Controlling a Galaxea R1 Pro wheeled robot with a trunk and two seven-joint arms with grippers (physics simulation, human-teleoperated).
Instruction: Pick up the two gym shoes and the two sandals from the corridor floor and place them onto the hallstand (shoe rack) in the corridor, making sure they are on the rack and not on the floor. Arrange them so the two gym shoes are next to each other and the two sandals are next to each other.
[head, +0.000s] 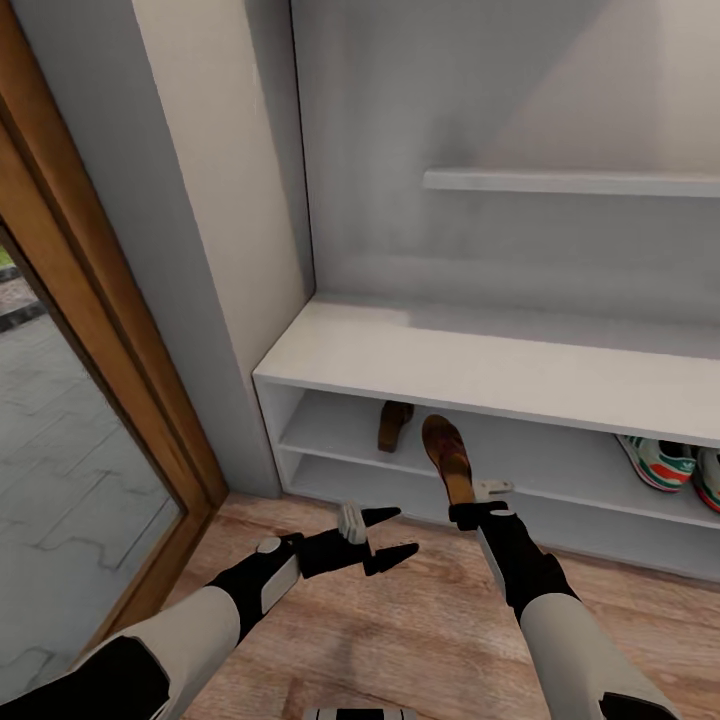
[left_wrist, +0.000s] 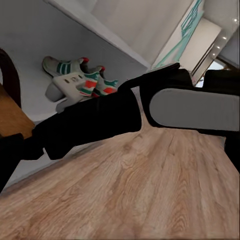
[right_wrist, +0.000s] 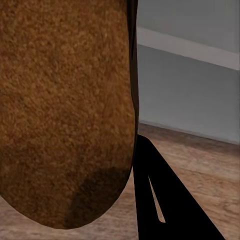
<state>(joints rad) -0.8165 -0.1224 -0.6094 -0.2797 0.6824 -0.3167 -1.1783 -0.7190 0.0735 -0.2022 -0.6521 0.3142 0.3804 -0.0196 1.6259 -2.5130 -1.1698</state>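
Nearest, low in the head view: two white-and-black forearms above the corridor floor (head: 420, 630), light brown planks. Left gripper (head: 393, 537) spread open, empty, its two black pointed fingers (head: 381, 516) aimed toward the right arm, well clear of any shoe. Just beyond and beside those tips, the right gripper (head: 468, 512), closed on the heel end of one sandal (head: 446, 457); the tan-brown footbed rises from between the fingers and leans in toward the upper tier of the hallstand (head: 480, 365). Hard to tell whether the toe already touches that shelf or hangs just above it. In the right wrist view the same footbed (right_wrist: 65, 110) lies flat against the lens side, with one black finger (right_wrist: 160, 200) alongside its lower edge; the other finger hidden behind the sandal.

Past the held sandal's toe, a little toward the left arm's side, the second sandal (head: 394, 425) stands deeper on the upper tier, dark brown, its front cut off by the flat top above. Well off beyond the right arm, on the same tier, the two gym shoes (head: 672, 463) sit side by side, touching or nearly so, the outer one cropped by the frame edge. Same pair in the left wrist view (left_wrist: 80, 80), partly masked by the right arm's black links.

Farthest: the tall pale-grey back panel with an upper shelf (head: 570, 182). Off to the left arm's side, a wood-framed glass door (head: 90, 400).
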